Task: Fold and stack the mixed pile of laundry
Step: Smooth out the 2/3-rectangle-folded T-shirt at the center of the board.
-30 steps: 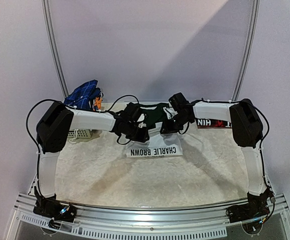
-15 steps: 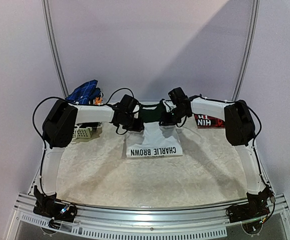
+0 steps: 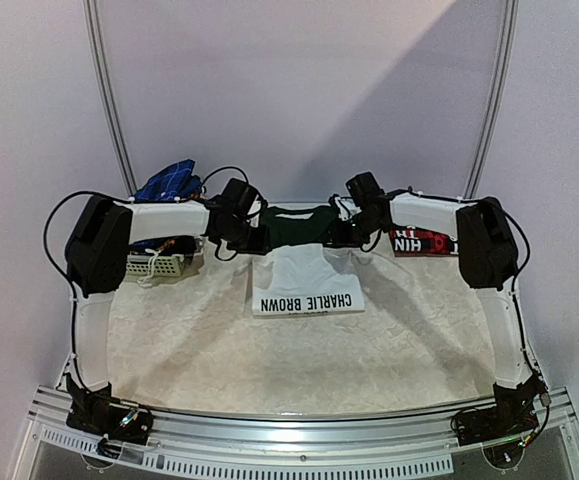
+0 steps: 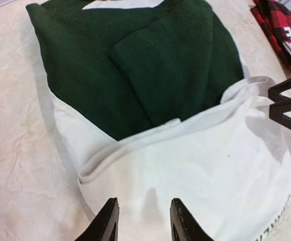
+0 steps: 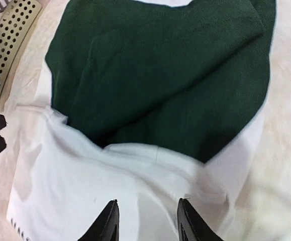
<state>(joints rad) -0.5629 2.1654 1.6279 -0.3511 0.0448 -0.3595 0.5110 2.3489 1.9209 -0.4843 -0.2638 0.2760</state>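
The white T-shirt (image 3: pixel 304 280) with a dark green upper part (image 3: pixel 295 226) lies folded at the table's middle back, its "CHARLIE BROWN" lettering toward the front. My left gripper (image 3: pixel 258 240) is open and empty at the shirt's left edge, hovering over white cloth (image 4: pixel 195 165) in the left wrist view (image 4: pixel 142 203). My right gripper (image 3: pixel 338 238) is open and empty at the shirt's right edge, over white cloth in the right wrist view (image 5: pixel 148 203), the green part (image 5: pixel 170 70) beyond. The red-and-black plaid shirt (image 3: pixel 424 243) lies back right. The blue checked cloth (image 3: pixel 167 182) sits back left.
A small white lattice basket (image 3: pixel 159 265) stands at the back left under my left arm; a perforated wall (image 5: pixel 14 25) shows in the right wrist view. The plaid shirt (image 4: pixel 281 30) and my right gripper's fingers (image 4: pixel 288 103) show in the left wrist view.
Both grippers have moved back, the left one also slightly outward. The green part now lies flatter and wider.
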